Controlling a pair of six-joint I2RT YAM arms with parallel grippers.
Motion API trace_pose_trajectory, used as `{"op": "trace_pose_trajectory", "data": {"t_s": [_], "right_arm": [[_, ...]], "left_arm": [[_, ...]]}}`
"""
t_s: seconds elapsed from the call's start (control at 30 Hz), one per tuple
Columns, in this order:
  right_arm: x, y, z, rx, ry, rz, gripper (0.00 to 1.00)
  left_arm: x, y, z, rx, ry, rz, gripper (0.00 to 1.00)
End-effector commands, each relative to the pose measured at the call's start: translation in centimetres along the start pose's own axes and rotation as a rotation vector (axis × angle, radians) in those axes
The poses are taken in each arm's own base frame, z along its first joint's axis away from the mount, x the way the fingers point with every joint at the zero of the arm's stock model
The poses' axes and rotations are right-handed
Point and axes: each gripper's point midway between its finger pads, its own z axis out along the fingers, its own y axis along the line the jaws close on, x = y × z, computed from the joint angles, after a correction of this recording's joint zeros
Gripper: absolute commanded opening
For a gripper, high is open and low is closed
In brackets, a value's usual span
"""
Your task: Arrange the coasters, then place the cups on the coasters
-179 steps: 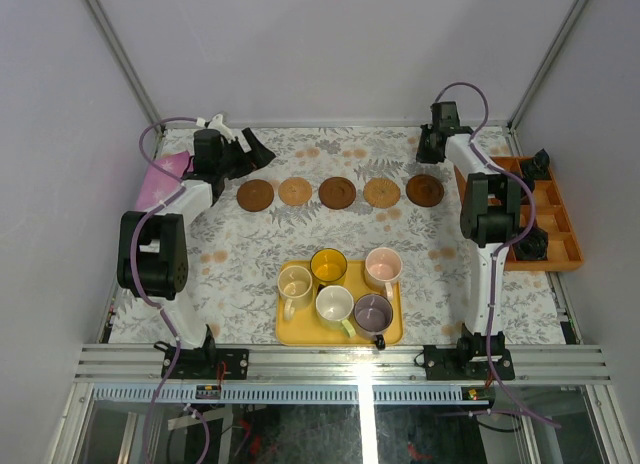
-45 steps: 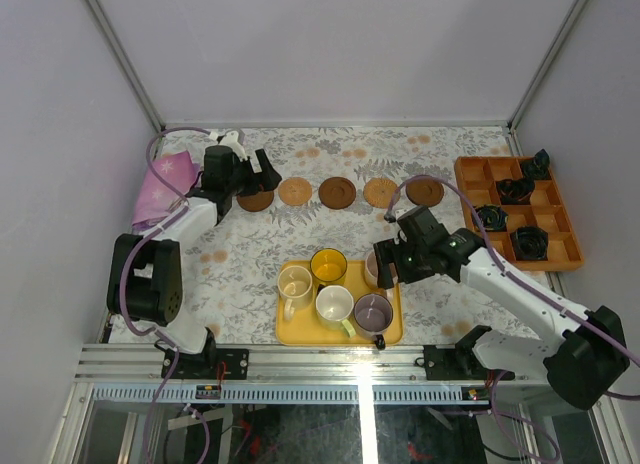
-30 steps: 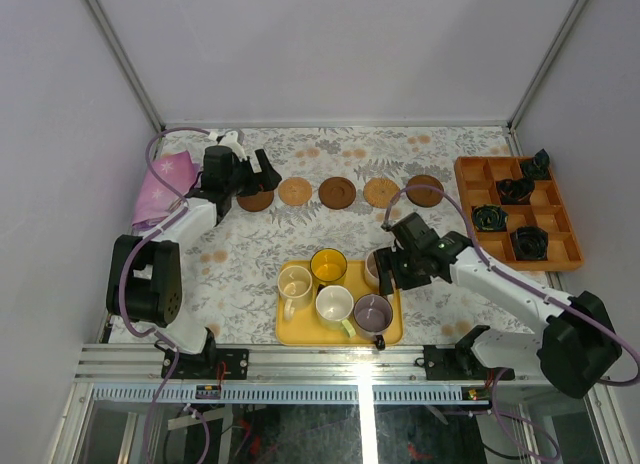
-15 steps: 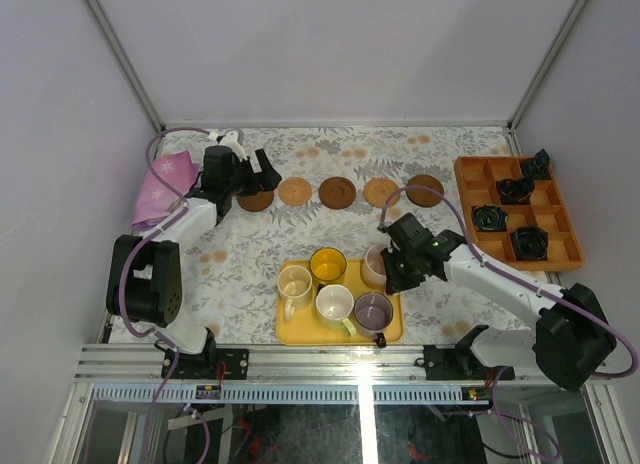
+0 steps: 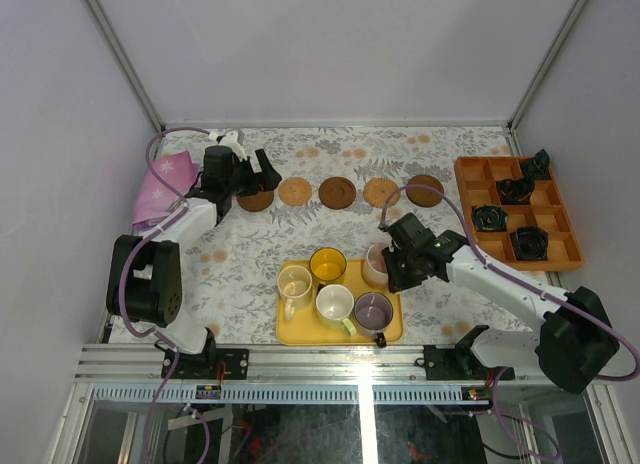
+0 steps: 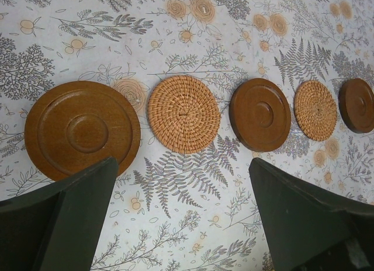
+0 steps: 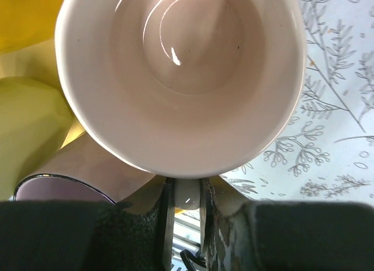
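Five round coasters lie in a row at the back: dark (image 5: pixel 256 199), woven tan (image 5: pixel 294 191), dark (image 5: pixel 337 191), tan (image 5: pixel 381 192), dark (image 5: pixel 425 190). My left gripper (image 5: pixel 250 174) hovers open over the row's left end, its fingers (image 6: pixel 87 189) wide apart over the cloth. The yellow tray (image 5: pixel 300 331) carries the yellow (image 5: pixel 327 265), cream (image 5: pixel 295 282), pale (image 5: pixel 334 304) and purple-grey (image 5: pixel 373 311) cups. The pink cup (image 7: pixel 181 66) stands at the tray's back right corner. My right gripper (image 7: pixel 188 195) is shut on its handle.
An orange compartment tray (image 5: pixel 566 254) with black objects stands at the right edge. A pink cloth (image 5: pixel 163 182) lies at the left edge beside my left arm. The flowered tablecloth (image 5: pixel 450 294) covers the table, with bare stretches on both sides of the yellow tray.
My right gripper has closed in on the pink cup and shut on its handle. The left arm has shifted a little, and the coasters have not moved.
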Motion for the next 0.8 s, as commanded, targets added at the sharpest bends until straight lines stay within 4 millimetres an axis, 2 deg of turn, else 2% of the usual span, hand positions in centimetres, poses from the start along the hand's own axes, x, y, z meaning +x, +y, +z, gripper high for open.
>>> {"op": "trace_pose_trajectory", "data": {"t_s": [0.0, 0.2, 0.37, 0.6, 0.77], "right_arm": [[-5.9, -0.4, -3.8, 0.073, -0.252, -0.022, 0.0], [-8.9, -2.1, -6.7, 0.203, -0.372, 0.003, 0.0], [-12.1, -4.5, -7.9, 0.325, -0.423, 0.028, 0.0], [-17.4, -10.7, -8.6, 0.385, -0.495, 0.177, 0.0], [-20.6, -15.6, -7.7, 0.456, -0.489, 0.217, 0.0]], "left_arm": [[-2.4, -1.0, -0.3, 0.014, -0.066, 0.02, 0.96], [-2.2, -1.0, 0.2, 0.021, -0.062, 0.007, 0.96], [-2.2, -0.9, 0.6, 0.022, -0.061, 0.002, 0.96], [-3.5, -0.9, 1.5, 0.015, -0.081, 0.006, 0.96], [-4.2, -1.0, 2.4, 0.018, -0.085, 0.001, 0.96]]}}
